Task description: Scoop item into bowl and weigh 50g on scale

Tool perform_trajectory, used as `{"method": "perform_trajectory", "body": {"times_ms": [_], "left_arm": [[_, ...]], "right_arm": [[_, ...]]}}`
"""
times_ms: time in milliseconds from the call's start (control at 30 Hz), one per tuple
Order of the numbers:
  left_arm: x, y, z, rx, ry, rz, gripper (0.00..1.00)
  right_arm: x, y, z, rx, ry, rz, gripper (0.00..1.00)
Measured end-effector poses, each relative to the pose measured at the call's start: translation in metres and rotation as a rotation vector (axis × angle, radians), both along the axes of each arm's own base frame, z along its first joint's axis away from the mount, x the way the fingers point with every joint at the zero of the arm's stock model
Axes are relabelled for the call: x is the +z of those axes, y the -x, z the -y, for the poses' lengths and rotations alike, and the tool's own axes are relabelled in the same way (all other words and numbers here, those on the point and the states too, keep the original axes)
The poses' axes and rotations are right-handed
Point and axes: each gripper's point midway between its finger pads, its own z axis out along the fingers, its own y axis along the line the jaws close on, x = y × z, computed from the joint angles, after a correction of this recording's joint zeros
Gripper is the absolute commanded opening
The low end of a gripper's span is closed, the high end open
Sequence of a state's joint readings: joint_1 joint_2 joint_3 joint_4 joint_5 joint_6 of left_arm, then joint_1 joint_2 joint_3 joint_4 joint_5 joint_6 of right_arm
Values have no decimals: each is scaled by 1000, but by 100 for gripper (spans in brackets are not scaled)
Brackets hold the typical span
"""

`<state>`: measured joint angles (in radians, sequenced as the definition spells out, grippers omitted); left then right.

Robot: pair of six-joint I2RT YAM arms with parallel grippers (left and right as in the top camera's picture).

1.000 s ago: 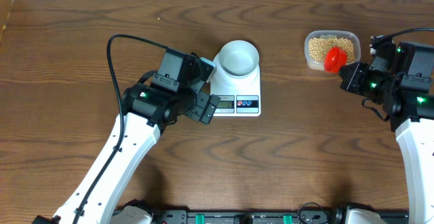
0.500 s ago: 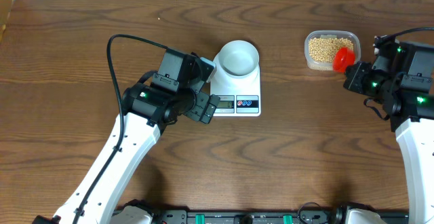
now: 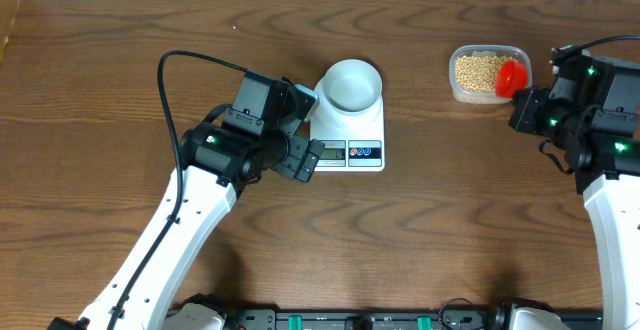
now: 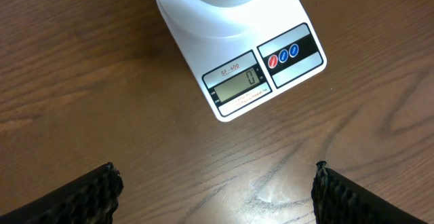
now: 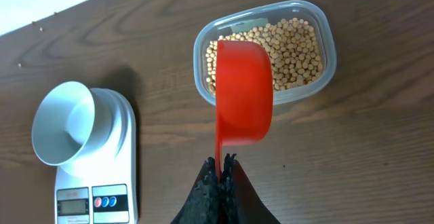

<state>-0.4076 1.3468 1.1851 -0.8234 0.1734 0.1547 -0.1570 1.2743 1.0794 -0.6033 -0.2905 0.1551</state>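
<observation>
Tan beans [image 5: 296, 45] fill a clear plastic tub [image 3: 487, 73] at the far right. My right gripper [image 5: 221, 161] is shut on the thin handle of a red scoop [image 5: 244, 91], which hangs over the tub's near edge, its outer side facing the wrist camera. The inside of the scoop [image 3: 512, 77] is hidden. The white bowl [image 3: 352, 83] stands empty on the back of the white scale [image 3: 350, 135], whose display [image 4: 239, 83] reads 0. My left gripper [image 4: 217, 183] is open just left of the scale, high over bare wood, nothing between its fingers.
The brown wooden table [image 3: 450, 220] ends at a white wall along the back. A black cable [image 3: 170, 80] loops up from the left arm. A black rail [image 3: 360, 320] runs along the front edge.
My right gripper has carried the red scoop to the right and slightly back, from over the middle of the tub to its right side. The left arm has not moved.
</observation>
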Motion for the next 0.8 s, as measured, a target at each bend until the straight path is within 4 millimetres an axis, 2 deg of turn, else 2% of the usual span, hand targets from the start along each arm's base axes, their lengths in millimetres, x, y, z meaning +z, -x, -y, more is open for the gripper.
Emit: {"method": "perform_trajectory", "body": {"times_ms": [133,500,633,800], "left_arm": [[0,0,0,0,0,0,92],[0,0,0,0,0,0,92],[0,0,0,0,-1,-1,92],[0,0,0,0,0,-1,92]], "right_arm": [[0,4,-1,14,10,-20,1],[18,10,2,46,51,-110,1],[15,8,7,42,64,-203,1],[2,-5,12,65,77,-304,1]]}}
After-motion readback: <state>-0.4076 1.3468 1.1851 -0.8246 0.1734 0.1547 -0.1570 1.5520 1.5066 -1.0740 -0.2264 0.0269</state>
